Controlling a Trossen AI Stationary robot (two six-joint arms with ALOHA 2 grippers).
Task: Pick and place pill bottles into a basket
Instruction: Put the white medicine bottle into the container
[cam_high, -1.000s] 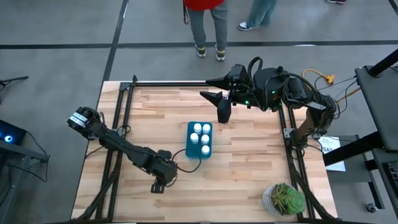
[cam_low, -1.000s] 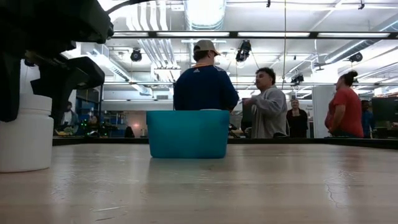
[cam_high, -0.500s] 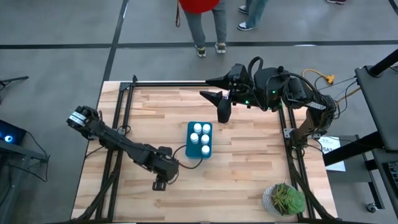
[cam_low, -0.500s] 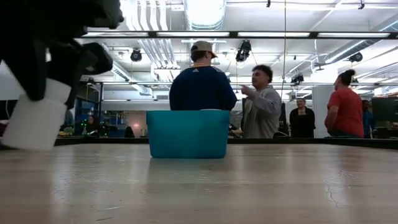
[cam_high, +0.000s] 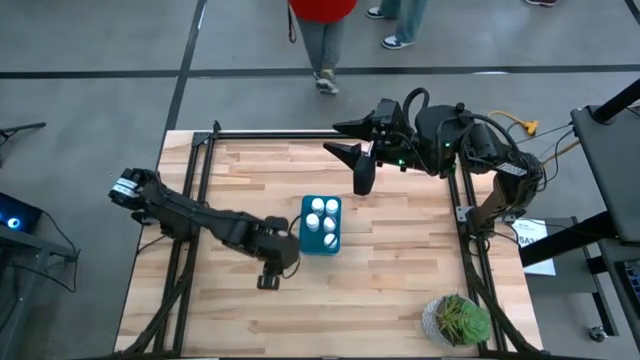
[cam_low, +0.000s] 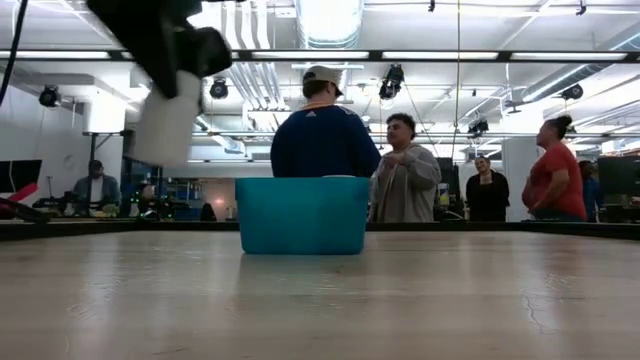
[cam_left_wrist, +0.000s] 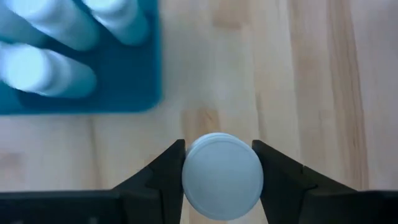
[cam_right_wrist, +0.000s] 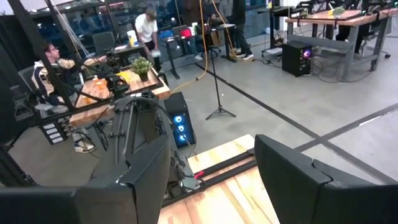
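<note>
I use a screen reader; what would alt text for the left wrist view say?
The left gripper holds a small white cylindrical pill bottle by its sides, seen cap-on above the light wooden table. Beside it, the teal-blue rectangular basket already contains several matching white bottles.

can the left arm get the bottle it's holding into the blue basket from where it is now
Probably yes. The left gripper holds a pill bottle lifted off the table, right beside the basket, with nothing between them and open space among the bottles inside.

arms: 2, dark, jointed | jaws: black, angular | cables: black
</note>
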